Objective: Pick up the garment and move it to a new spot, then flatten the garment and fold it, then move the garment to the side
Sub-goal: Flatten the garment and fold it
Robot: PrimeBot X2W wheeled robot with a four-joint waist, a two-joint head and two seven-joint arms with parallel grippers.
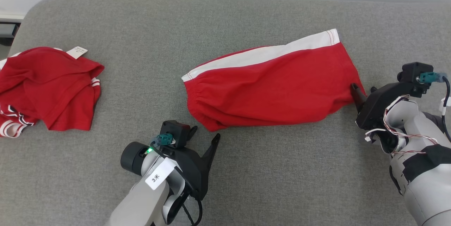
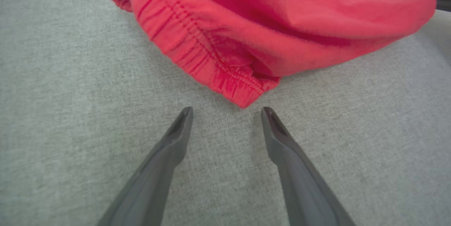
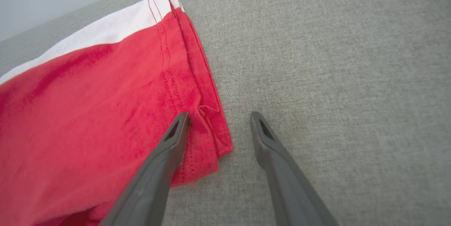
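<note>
Preparing to flatten red shorts (image 1: 267, 85): right jaws open astride hem (image 3: 208, 113), left jaws open, empty, near waistband (image 2: 197, 60); pinching both probably follows.

Two red garments: shorts (image 1: 267, 88), crumpled top (image 1: 49, 85). Two robot hands: left hand (image 2: 227, 111), right hand (image 3: 220, 117). One paper tag (image 1: 76, 52).

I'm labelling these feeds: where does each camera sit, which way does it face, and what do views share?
Head view: on the head, facing forward and down at grey fabric surface, red shorts with a white side stripe, crumpled red garment; left gripper, right gripper show.
Left wrist view: on that wrist, looking along open fingers toward the shorts' elastic waistband corner.
Right wrist view: on that wrist, looking along open fingers straddling the shorts' hem.
Shared: all three show the shorts.
</note>
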